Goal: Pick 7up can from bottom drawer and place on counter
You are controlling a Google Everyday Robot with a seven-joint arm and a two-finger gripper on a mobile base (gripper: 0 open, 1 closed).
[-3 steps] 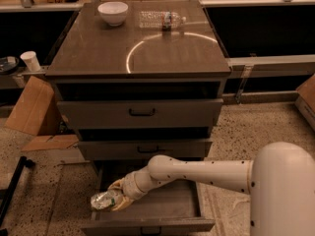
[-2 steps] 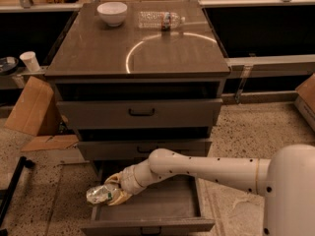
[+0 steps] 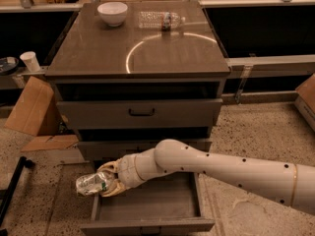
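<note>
The 7up can (image 3: 91, 183) is a crumpled silvery can with green marks. My gripper (image 3: 108, 180) is shut on it and holds it on its side, out past the left wall of the open bottom drawer (image 3: 147, 208), a little above it. The white arm reaches in from the right across the drawer. The drawer's inside shows nothing else. The counter (image 3: 98, 53) is the glossy brown-grey top of the cabinet, well above the gripper.
A white bowl (image 3: 112, 13) and a clear plastic bottle (image 3: 160, 19) lie at the back of the counter. Two shut grey drawers (image 3: 140, 113) sit above the open one. Cardboard (image 3: 32, 109) and a white cup (image 3: 30, 60) stand to the left.
My gripper has lifted the can up and to the left, from inside the drawer's left part to beyond its left wall. The arm has risen with it.
</note>
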